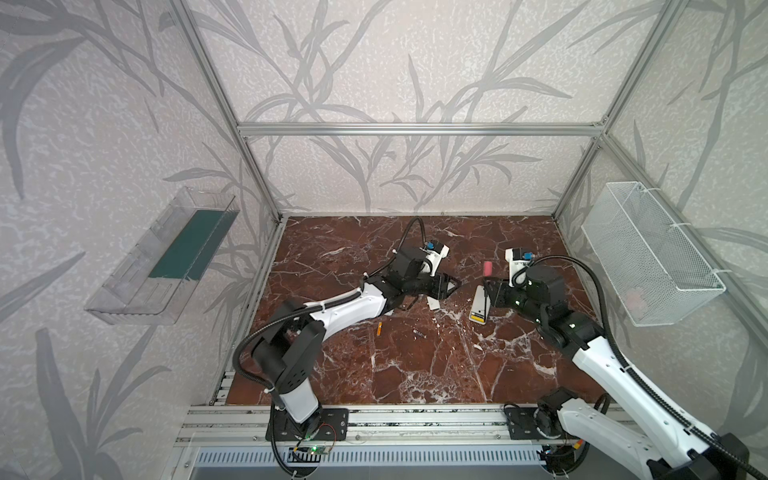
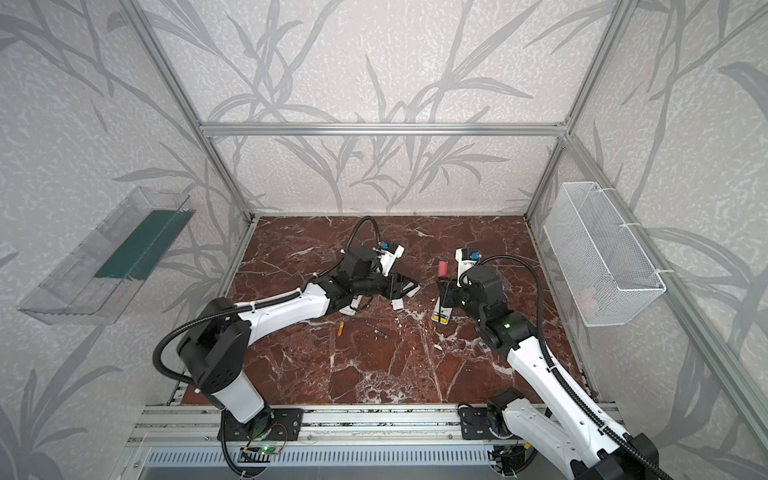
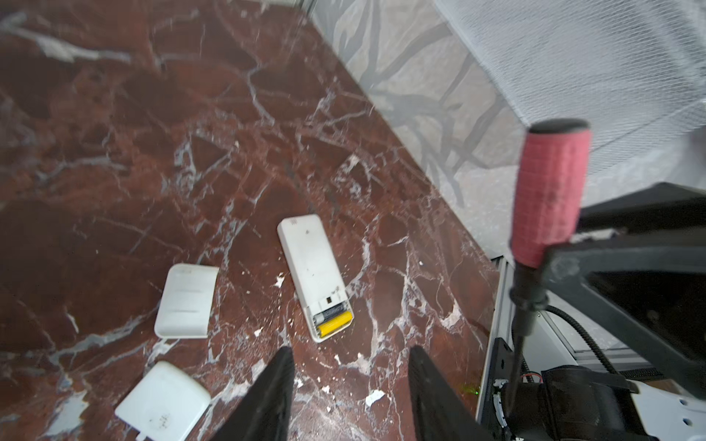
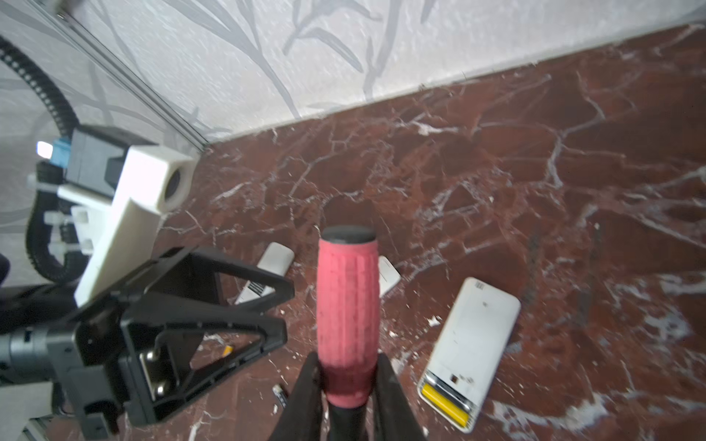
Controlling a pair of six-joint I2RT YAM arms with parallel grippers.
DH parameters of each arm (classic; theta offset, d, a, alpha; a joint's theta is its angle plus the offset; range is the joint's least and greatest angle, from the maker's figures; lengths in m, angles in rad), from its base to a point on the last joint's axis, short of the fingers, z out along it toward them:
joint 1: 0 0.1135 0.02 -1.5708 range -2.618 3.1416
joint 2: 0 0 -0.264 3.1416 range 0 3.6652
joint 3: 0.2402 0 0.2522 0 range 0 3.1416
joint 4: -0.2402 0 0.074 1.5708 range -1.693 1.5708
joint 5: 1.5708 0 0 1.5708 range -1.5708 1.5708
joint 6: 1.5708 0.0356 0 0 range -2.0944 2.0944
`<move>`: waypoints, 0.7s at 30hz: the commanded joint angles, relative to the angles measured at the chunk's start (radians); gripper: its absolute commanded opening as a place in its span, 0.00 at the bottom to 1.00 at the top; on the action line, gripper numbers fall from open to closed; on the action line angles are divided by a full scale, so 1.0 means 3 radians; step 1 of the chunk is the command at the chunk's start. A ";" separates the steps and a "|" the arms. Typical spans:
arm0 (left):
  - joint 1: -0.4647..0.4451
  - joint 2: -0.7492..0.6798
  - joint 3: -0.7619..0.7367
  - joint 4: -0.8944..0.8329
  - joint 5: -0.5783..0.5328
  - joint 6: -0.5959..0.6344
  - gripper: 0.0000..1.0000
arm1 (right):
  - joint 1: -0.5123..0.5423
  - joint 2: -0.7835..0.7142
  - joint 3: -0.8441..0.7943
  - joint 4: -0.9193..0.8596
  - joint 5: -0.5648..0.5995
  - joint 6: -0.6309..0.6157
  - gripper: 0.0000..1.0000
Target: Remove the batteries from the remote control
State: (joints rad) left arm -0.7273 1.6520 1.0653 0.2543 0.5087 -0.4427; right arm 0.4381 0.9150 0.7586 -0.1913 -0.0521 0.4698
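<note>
The white remote control [image 3: 311, 267] lies back-up with its compartment open. A yellow battery [image 3: 335, 322] and a dark one [image 3: 329, 311] sit inside. Both top views show the remote [image 1: 480, 307] [image 2: 441, 309] lying between the arms. Two loose batteries lie nearer the front, one yellow-orange [image 1: 379, 329] and one dark [image 1: 417, 332]. My left gripper [image 3: 349, 382] [image 1: 455, 286] hovers open and empty just short of the remote's battery end. My right gripper [image 4: 345, 385] [image 1: 488, 289] is shut on the pink-handled screwdriver [image 4: 347, 305], held upright beside the remote [image 4: 466, 343].
Two small white covers [image 3: 187, 301] [image 3: 164, 401] lie left of the remote. A second white remote [image 4: 267, 271] lies partly under the left arm. A wire basket [image 1: 648, 257] hangs on the right wall and a clear bin [image 1: 158, 262] on the left wall.
</note>
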 commanded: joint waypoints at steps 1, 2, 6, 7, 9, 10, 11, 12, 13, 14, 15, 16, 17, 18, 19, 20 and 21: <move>-0.0011 -0.0273 -0.0173 0.0818 0.0260 0.0104 0.51 | 0.0124 0.0040 0.0114 0.0477 0.0129 0.0131 0.03; -0.0013 -0.0318 -0.0201 0.0856 0.0328 0.0073 0.51 | 0.0156 0.0074 0.0142 0.0543 0.0114 0.0142 0.02; -0.0022 -0.0331 -0.0278 0.1067 0.0520 -0.0182 0.51 | 0.0284 0.0195 0.0261 0.0635 0.0122 0.0114 0.02; -0.0036 -0.0312 -0.0319 0.1178 0.0532 -0.0262 0.50 | 0.0309 0.0202 0.0277 0.0663 0.0141 0.0111 0.02; -0.0058 -0.0268 -0.0386 0.1387 0.0566 -0.0396 0.49 | 0.0329 0.0190 0.0274 0.0746 0.0148 0.0109 0.02; -0.0073 -0.0239 -0.0423 0.1490 0.0582 -0.0453 0.48 | 0.0330 0.0178 0.0268 0.0774 0.0162 0.0111 0.02; -0.0080 -0.0208 -0.0450 0.1599 0.0616 -0.0518 0.46 | 0.0333 0.0172 0.0272 0.0793 0.0173 0.0116 0.02; -0.0086 -0.0170 -0.0471 0.1709 0.0661 -0.0582 0.44 | 0.0331 0.0171 0.0292 0.0775 0.0179 0.0104 0.02; -0.0092 -0.0134 -0.0487 0.1804 0.0701 -0.0641 0.42 | 0.0332 0.0176 0.0320 0.0741 0.0183 0.0094 0.02; -0.0098 -0.0097 -0.0501 0.1909 0.0742 -0.0709 0.41 | 0.0329 0.0184 0.0355 0.0687 0.0193 0.0083 0.02; -0.0106 -0.0059 -0.0506 0.2004 0.0775 -0.0766 0.40 | 0.0331 0.0192 0.0384 0.0643 0.0199 0.0076 0.02; -0.0112 -0.0027 -0.0508 0.2063 0.0805 -0.0797 0.39 | 0.0330 0.0192 0.0395 0.0635 0.0203 0.0075 0.02; -0.0121 0.0007 -0.0495 0.2116 0.0822 -0.0825 0.38 | 0.0331 0.0189 0.0392 0.0633 0.0213 0.0079 0.02; -0.0135 0.0044 -0.0489 0.2155 0.0844 -0.0847 0.37 | 0.0327 0.0184 0.0386 0.0638 0.0223 0.0084 0.02; -0.0142 0.0069 -0.0477 0.2185 0.0858 -0.0860 0.36 | 0.0330 0.0178 0.0381 0.0638 0.0237 0.0086 0.02; -0.0151 0.0098 -0.0463 0.2190 0.0868 -0.0867 0.36 | 0.0330 0.0177 0.0376 0.0643 0.0245 0.0086 0.02; -0.0168 0.0124 -0.0446 0.2188 0.0875 -0.0867 0.35 | 0.0330 0.0172 0.0376 0.0645 0.0254 0.0086 0.02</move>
State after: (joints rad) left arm -0.7658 1.6741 0.9199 0.8158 0.7292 -0.6659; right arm 0.5331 0.9787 0.8486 -0.0193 0.0013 0.5003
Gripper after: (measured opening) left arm 0.352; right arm 0.205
